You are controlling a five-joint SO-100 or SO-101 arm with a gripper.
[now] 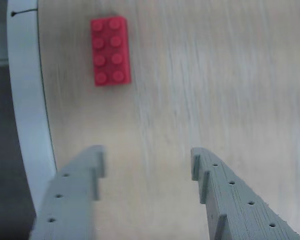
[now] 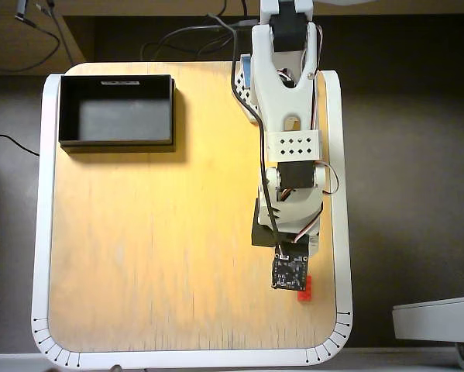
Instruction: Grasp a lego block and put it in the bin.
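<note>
Your table (image 2: 154, 256), a pale wood top with a white rim, fills most of the overhead view. The white arm (image 2: 290, 108) reaches down from the top edge on the right side of the frame, with its wrist camera board near the lower right.

The bin (image 2: 77, 141) sits at the upper left of the overhead view, black walls and a dark grey floor, with nothing showing inside it. It lies well apart from the arm's tip.

In the wrist view your gripper (image 1: 147, 167) comes in from the bottom edge, its two grey fingers (image 1: 84, 185) spread wide with bare wood between them, grasping nothing.

The lego block (image 1: 110, 50) lies flat on the table, studs up, at the upper left of the wrist view, near the white rim and clear of both fingers. In the overhead view only a red corner of it (image 2: 304, 287) peeks out just beside the camera board, lower right.
</note>
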